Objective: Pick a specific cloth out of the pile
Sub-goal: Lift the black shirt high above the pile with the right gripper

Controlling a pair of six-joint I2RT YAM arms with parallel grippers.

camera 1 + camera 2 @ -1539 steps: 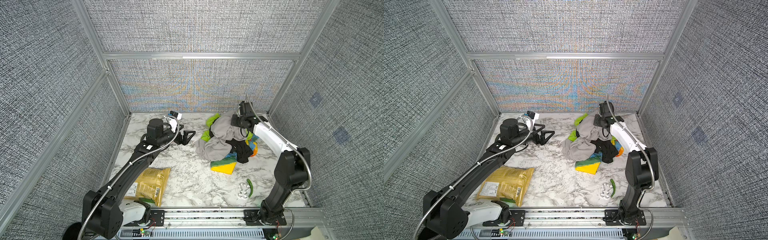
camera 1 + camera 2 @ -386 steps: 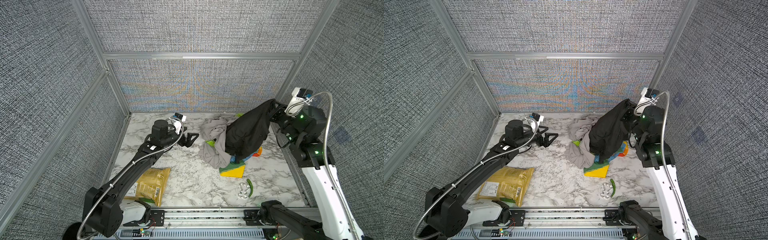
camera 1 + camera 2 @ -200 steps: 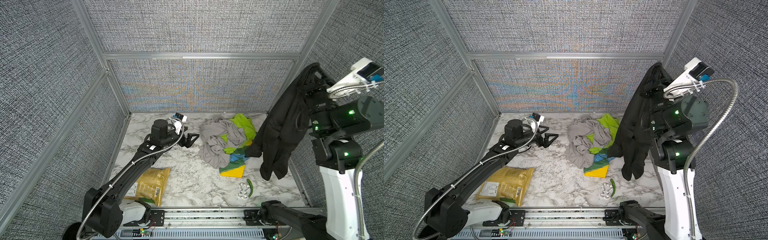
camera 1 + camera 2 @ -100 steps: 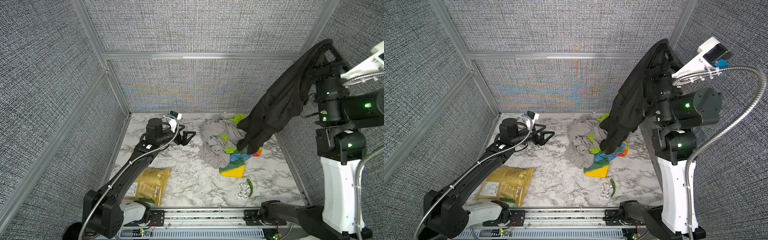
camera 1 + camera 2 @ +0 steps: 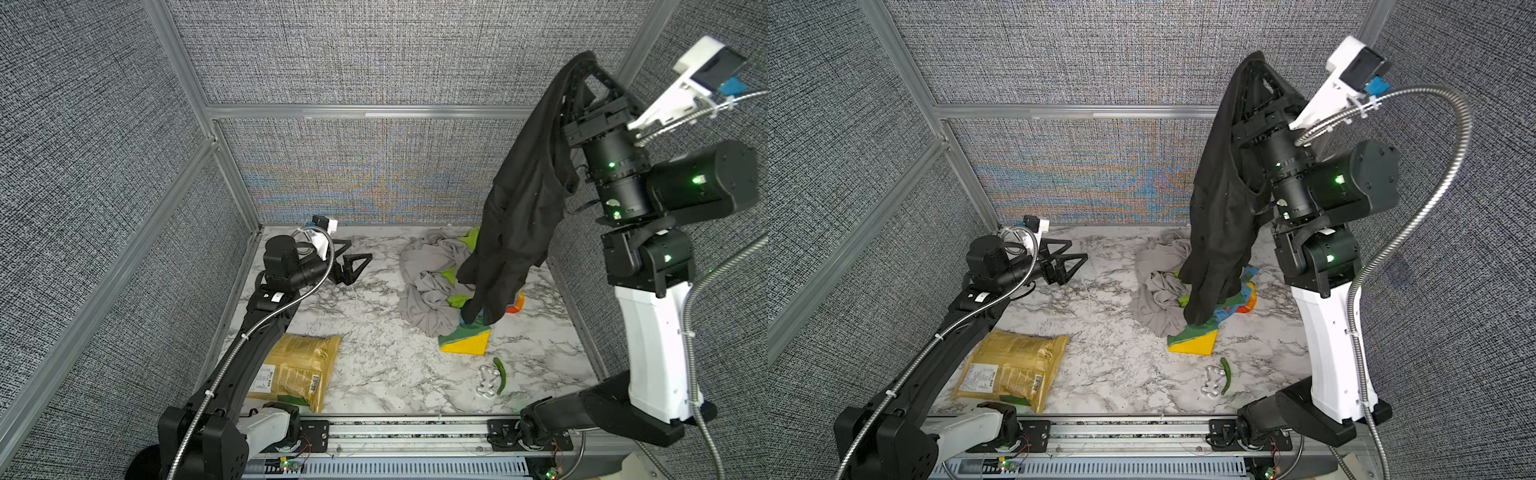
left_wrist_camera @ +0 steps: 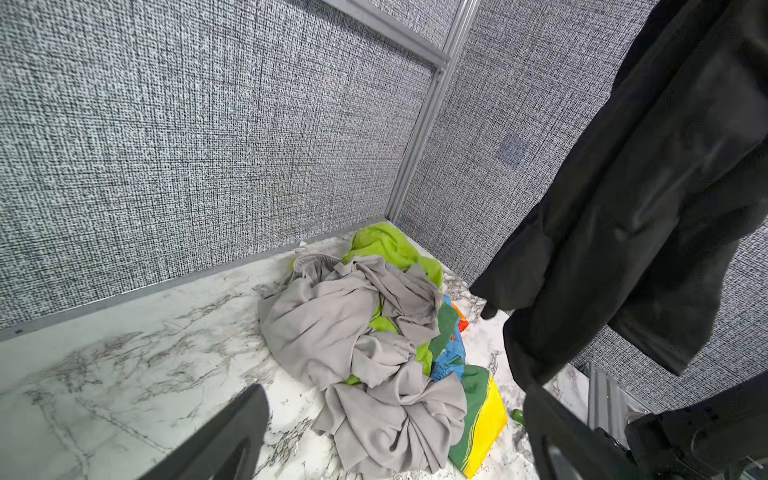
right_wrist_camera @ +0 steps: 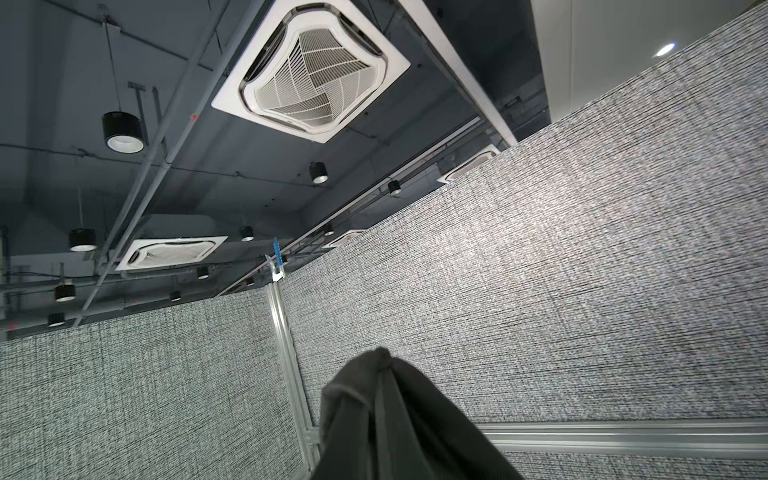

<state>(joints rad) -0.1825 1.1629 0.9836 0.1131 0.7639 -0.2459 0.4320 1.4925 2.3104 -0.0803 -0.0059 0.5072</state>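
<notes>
The black cloth hangs high in the air from my right gripper, which is shut on its top end and points up near the back right corner post. In both top views its lower end dangles in front of the right side of the pile. The pile is a crumpled light-grey cloth over lime-green fabric and a blue-green-yellow patterned cloth. In the left wrist view the black cloth hangs beside the heap. My left gripper is open, well above the table to the left of the pile, holding nothing.
A yellow-gold snack bag lies at the front left beside the left arm. A small green pod and a clear plastic piece lie at the front right. Textured grey walls close in three sides, and a metal rail runs along the front.
The right arm has lifted the black cloth higher and swung it left, so it now hangs nearly straight down in front of the pile. The left gripper has stayed open, almost still.
</notes>
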